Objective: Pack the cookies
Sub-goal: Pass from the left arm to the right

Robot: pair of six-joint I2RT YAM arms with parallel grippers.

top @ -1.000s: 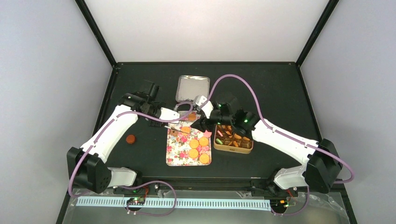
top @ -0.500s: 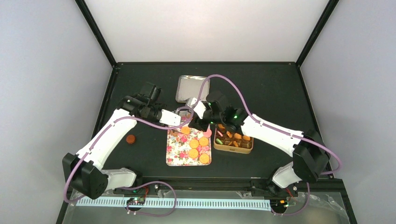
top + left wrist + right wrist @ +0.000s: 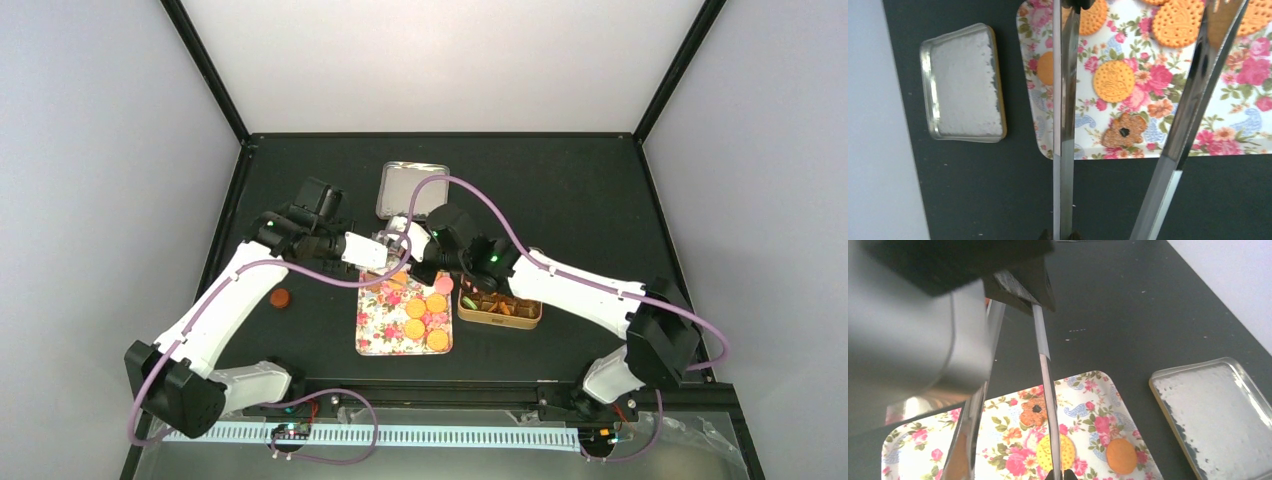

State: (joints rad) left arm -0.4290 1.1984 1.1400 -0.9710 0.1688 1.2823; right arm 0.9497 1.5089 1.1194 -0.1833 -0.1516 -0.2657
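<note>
Several cookies point(image 3: 426, 320) lie on the floral tray point(image 3: 378, 338), mostly round orange ones, with a pink one point(image 3: 443, 286) at its right edge. More fill the brown tin point(image 3: 500, 312) to the right. At the tray's far end my left gripper point(image 3: 378, 252) point(image 3: 1064, 235) and right gripper point(image 3: 405, 232) point(image 3: 1055, 475) meet. Both are shut on the same blade of the metal tongs point(image 3: 1065, 125) point(image 3: 1045, 370). The other blade point(image 3: 1193, 110) hangs free. Below the tongs lie a flower-shaped cookie point(image 3: 1123, 132) point(image 3: 1034, 411) and round ones point(image 3: 1114, 81) point(image 3: 1121, 456).
The tin's lid point(image 3: 412, 190) point(image 3: 965, 85) point(image 3: 1218, 415), lined with white paper, lies behind the tray. A single brown cookie point(image 3: 281, 297) sits on the black table left of the tray. Purple cables loop above both arms.
My right arm moved a little left over the tray's far end and its jaws closed on the tongs. The left gripper edged right, still holding them.
</note>
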